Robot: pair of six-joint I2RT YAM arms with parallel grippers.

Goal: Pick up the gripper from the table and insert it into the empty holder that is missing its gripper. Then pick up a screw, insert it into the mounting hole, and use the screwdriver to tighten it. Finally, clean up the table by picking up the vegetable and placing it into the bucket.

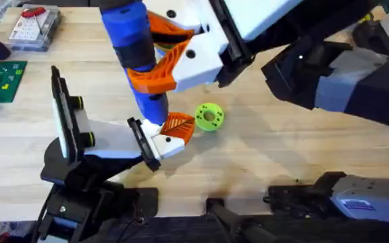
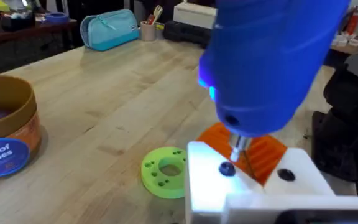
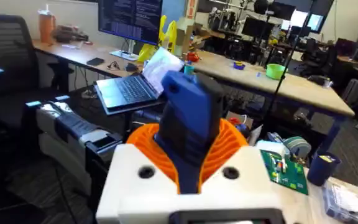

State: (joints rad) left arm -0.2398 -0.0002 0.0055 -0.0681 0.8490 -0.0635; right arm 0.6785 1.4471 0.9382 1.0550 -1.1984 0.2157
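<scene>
The screwdriver [image 1: 135, 47] stands nearly upright over the middle of the bench [image 1: 262, 162], its long axis running from the blue body high under the overhead camera down to the blue front section and bit near the bench surface. The right claw [image 1: 174, 57] is clenched on the blue body, orange ribbed pads [image 1: 164, 67] pressed against either side. In the right wrist view the body rises between the two pads as a blue block, and its upper end is blurred.

In the left wrist view the metal bit [image 2: 238, 146] points down at the fingertips of the left claw; whether bit and claw touch is hard to tell. A dark fastener [image 2: 285, 175] shows on each of the claw's white fingers. The left claw [image 1: 164, 135] sits right at this spot with white fingers and an orange pad, but I cannot tell whether it is released or grasping.

The lime-green disc [image 1: 209, 116] lies flat just beside the screwdriver tip. The bucket [image 2: 5, 134] stands well apart from it, cut off by the frame edge in the left wrist view, with something dark inside that is too dim to make out
</scene>
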